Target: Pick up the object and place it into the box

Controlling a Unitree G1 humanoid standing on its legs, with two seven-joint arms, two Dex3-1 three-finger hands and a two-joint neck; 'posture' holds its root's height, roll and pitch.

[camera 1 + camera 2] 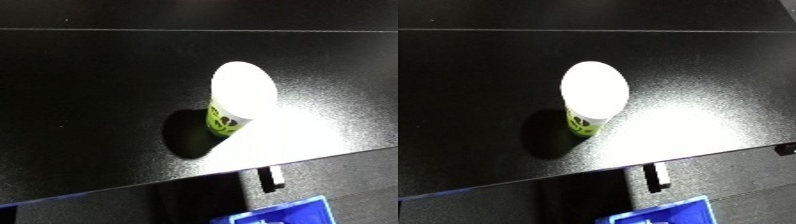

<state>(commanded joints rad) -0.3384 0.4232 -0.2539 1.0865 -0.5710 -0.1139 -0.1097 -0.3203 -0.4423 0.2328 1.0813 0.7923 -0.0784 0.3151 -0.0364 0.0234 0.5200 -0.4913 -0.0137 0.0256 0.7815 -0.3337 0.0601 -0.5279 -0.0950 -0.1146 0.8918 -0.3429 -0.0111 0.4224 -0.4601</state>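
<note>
A small cup (234,102) with a bright white top and a green-and-black printed side stands upright on the black table (80,100). It sits right of the middle, a short way back from the table's front edge. Strong light washes out its top and the table surface to its right. A corner of a blue bin (664,212) shows below the table's front edge, at the bottom right. Neither hand shows in either view.
The table's front edge (115,186) runs slanted across the lower part of the view. A small white and black bracket (272,177) hangs under that edge near the bin. The table's far edge (195,31) is a thin line at the top.
</note>
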